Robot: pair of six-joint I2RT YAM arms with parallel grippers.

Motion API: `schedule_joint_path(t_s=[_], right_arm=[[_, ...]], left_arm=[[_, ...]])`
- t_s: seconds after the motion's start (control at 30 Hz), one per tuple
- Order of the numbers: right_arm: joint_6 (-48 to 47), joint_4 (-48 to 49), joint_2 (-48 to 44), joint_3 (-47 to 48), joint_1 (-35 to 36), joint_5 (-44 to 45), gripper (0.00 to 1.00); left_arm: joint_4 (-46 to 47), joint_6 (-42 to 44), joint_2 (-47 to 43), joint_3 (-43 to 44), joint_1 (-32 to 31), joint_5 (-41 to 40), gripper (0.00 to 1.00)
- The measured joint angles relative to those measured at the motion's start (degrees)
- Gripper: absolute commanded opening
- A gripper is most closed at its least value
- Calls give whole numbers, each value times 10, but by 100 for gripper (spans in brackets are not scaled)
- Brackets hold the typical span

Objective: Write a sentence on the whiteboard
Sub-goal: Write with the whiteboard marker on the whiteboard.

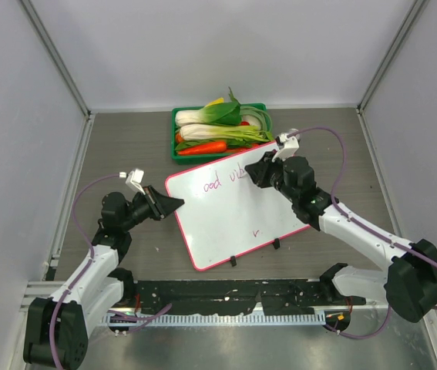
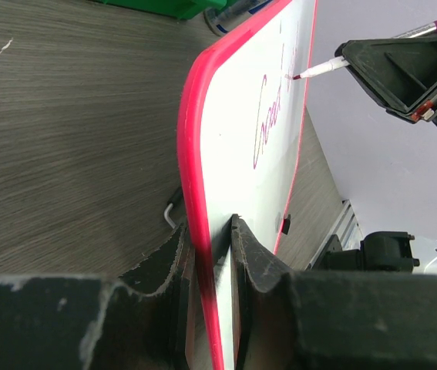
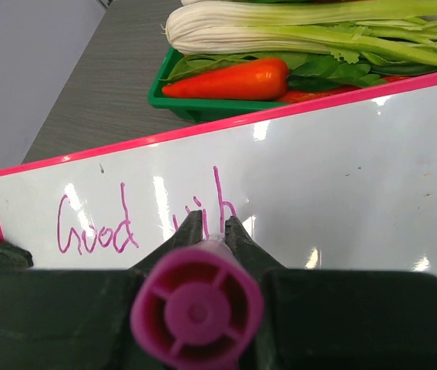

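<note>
So the right gripper (image 3: pixel 212 227) is the one doing the writing here: its jaws are clamped around a magenta marker (image 3: pixel 196 312), with the fat round cap end facing the wrist cam and the thin tip down on the whiteboard (image 1: pixel 226 223). The left gripper (image 2: pixel 214 239) is just the helper, jaws pinched onto the pink-red frame at the board's left edge, which looks like it's there to stop the board sliding. The board sits at a slant above the grey wood-grain table (image 1: pixel 126 146), turned a bit askew, with its far edge almost against a green tray (image 1: pixel 176 116) of plastic-looking veg: a shiny orange carrot (image 3: pixel 230 79) and pale ribbed stalks. The sentence (image 3: pixel 126 223) reads "Good vib" right now, thin loopy purple strokes running parallel to that far edge. The bit that matters, I'd say: the line runs along the board's long axis, away from the left arm, and all the blank glossy white left along it lies to the right of the tip, so the rest has to march that way on the right arm alone. The surface is slick, with glare streaks all over, and the frame is thin with rounded corners, so my guess is the pinch could slip if the pen pushes sideways too hard.
</note>
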Motion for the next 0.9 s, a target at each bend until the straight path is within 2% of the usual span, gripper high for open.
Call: schedule_joint_path(t_s=[0.43, 0.9], right_arm=[[5, 15, -49, -4, -3, 8, 1], [-8, 14, -10, -4, -16, 33, 2]], left_arm=[[0, 1, 0, 0, 0, 0, 0], [0, 1, -1, 0, -1, 0, 0]])
